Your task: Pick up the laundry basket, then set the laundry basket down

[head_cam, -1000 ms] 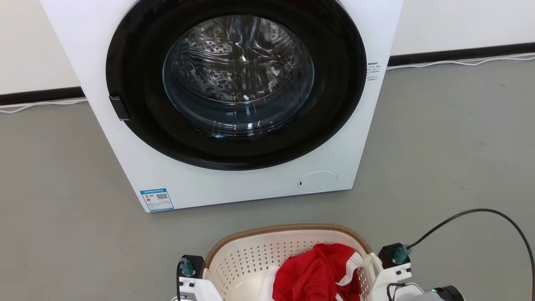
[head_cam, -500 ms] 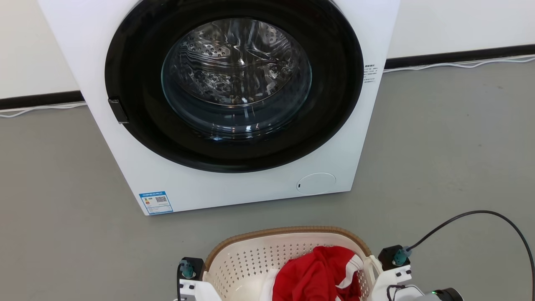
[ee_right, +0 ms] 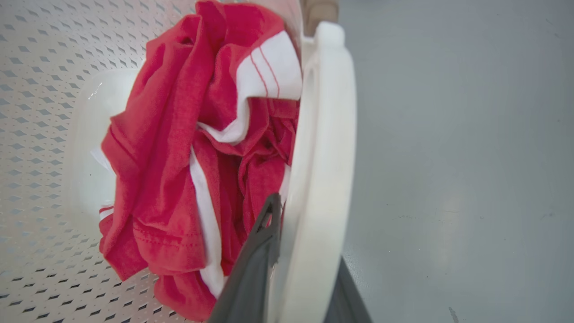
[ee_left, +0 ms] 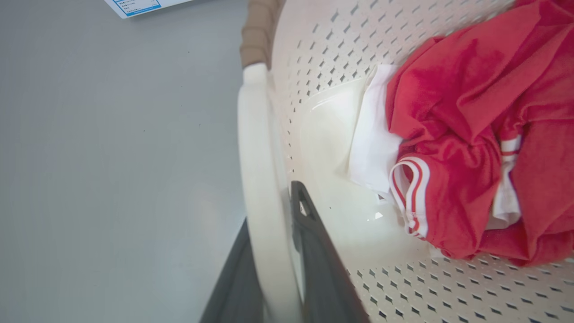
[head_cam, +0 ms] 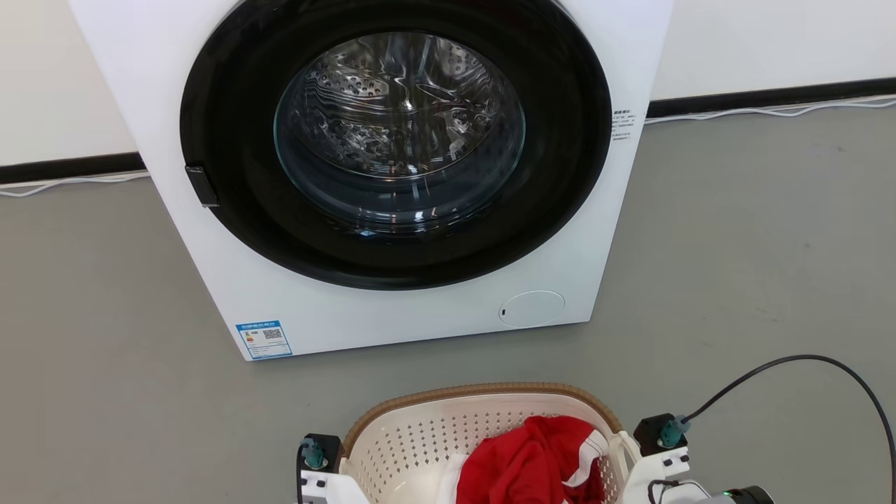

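Observation:
The laundry basket (head_cam: 420, 437) is cream-white and perforated with a brown woven-look rim, and sits at the bottom centre of the head view in front of the washing machine. It holds a red and white garment (head_cam: 532, 462). My left gripper (ee_left: 273, 211) is shut on the basket's left loop handle (ee_left: 255, 148), one dark finger inside the wall and one outside. My right gripper (ee_right: 309, 224) is shut on the right loop handle (ee_right: 323, 134) in the same way. Whether the basket's bottom rests on the floor is hidden.
A white front-loading washing machine (head_cam: 392, 308) with its round dark door (head_cam: 399, 140) shut stands just beyond the basket. Grey floor (head_cam: 735, 245) spreads to both sides. A black cable (head_cam: 805, 360) arcs from my right wrist. White cords run along the wall's skirting.
The whole head picture has shifted slightly downward, so the camera moved. The basket has dropped a little lower in the frame, still held at both handles.

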You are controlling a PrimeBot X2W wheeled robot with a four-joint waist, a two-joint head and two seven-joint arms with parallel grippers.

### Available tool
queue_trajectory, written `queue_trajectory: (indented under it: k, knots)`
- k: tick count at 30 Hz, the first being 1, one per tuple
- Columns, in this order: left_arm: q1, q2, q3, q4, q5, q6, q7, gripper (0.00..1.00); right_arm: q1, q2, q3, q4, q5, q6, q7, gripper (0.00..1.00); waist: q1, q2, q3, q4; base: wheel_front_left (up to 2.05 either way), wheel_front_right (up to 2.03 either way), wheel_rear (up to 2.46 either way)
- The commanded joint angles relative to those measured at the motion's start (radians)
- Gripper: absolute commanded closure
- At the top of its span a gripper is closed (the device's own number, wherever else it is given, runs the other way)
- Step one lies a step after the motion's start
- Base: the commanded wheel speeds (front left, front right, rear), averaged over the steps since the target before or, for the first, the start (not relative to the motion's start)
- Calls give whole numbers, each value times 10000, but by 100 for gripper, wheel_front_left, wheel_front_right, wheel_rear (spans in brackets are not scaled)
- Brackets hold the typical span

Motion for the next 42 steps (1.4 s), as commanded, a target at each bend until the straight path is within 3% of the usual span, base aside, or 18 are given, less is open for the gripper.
queue_trajectory:
  k: [1, 42]
  knots:
    - [-484, -195, 70, -216, -30, -161, -222, 100, -107, 400, 286, -266, 20, 167, -101, 100, 0, -1, 1, 6, 0, 0, 0]
    - [-636, -195, -552, -124, -521, -133, -305, 100, -167, 400, 692, -104, 491, 167, -262, 100, 0, -1, 215, 56, 0, 0, 0]
